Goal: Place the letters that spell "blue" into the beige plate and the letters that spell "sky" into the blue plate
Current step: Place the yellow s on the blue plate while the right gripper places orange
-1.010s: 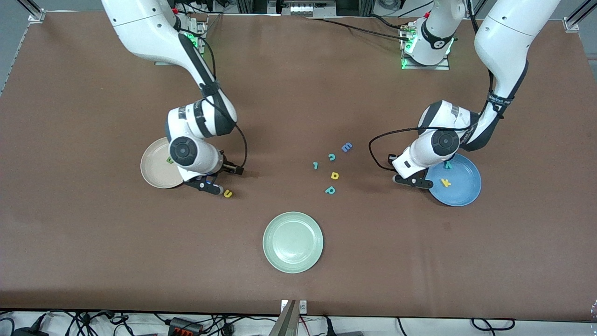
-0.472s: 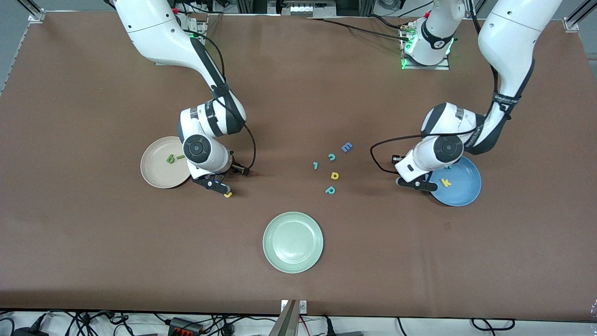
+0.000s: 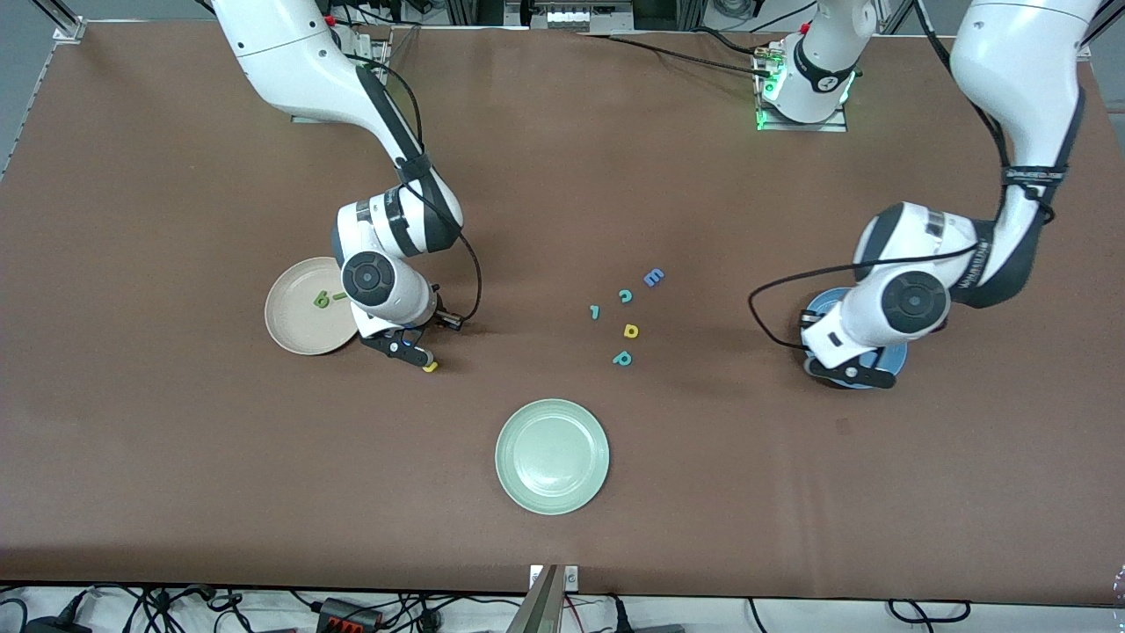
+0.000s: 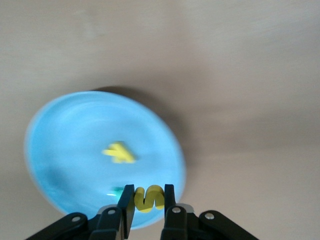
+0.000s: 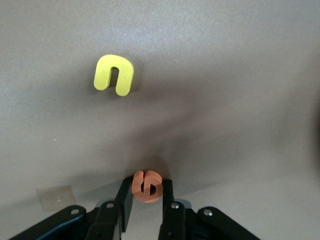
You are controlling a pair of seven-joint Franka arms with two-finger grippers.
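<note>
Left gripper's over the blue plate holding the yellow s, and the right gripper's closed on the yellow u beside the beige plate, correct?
Not quite. The right gripper is closed on the orange e; the yellow u lies loose on the table, as the right wrist view shows. The rest holds.

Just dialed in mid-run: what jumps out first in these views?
Both grippers are closed on tiny letters: the left gripper holds the yellow s over the blue plate, where a yellow k already lies, and the right gripper pinches the orange e at the table, beside the beige plate. The yellow u lies loose on the table next to it.
</note>
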